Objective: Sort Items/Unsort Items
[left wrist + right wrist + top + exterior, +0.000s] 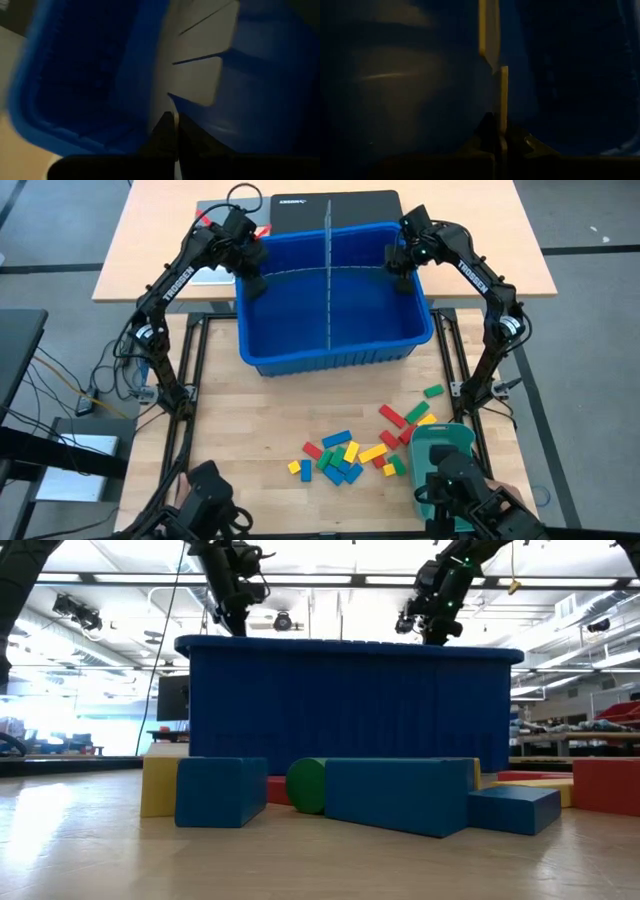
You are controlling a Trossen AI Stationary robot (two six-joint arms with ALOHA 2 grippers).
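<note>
A blue bin [335, 295] stands on the far half of the table, with a grey slotted divider sheet [325, 268] running across its inside and a second sheet [328, 300] crossing it. My left gripper [252, 280] is shut at that sheet's left end. My right gripper [400, 272] is shut at its right end. The items, small red, yellow, green and blue blocks [345, 455], lie loose on the table in front of the bin, and more of them [410, 415] are toward the right. In the low view the blocks [400, 795] hide the bin's base. My left gripper pinches the divider sheet's left end [172, 107] between its two fingers, which come slanting down from above into the bin. The thin sheet stands upright on edge between them. My right gripper pinches the same sheet's right end [503, 107] between its two fingers, also slanting down from above. The sheet shows edge-on, upright in the hold.
A teal-green tray [445, 455] sits at the near right beside the blocks. A black flat case [335, 205] lies behind the bin. Bare wood shows at the near left of the table [240, 430].
</note>
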